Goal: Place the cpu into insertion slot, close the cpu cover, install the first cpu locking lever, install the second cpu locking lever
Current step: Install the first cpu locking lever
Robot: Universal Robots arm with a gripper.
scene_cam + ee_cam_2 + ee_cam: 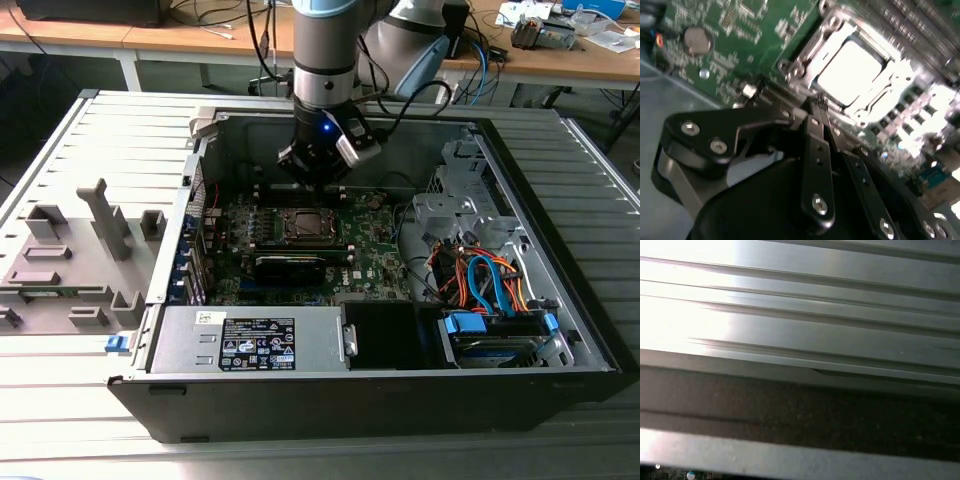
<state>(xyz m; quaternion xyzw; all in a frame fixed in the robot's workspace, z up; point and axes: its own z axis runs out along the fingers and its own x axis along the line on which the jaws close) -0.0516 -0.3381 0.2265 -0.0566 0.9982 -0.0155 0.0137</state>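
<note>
Exterior view: even, soft room light; the inside of the computer case (480,180) sits in shade.
Second wrist view: motion-blurred; strong glare whitens the cpu (852,70).
First wrist view: glare washes out one side of the ribbed metal panel (840,340); edges soft.

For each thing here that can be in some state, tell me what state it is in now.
cpu: seated in the socket, pale face up.
insertion slot: occupied by the chip.
cpu cover: down, framing the chip.
gripper: shut, empty, tips beside the socket edge.
computer case: lying flat, side panel off.
coin battery: seated on the board.
</note>
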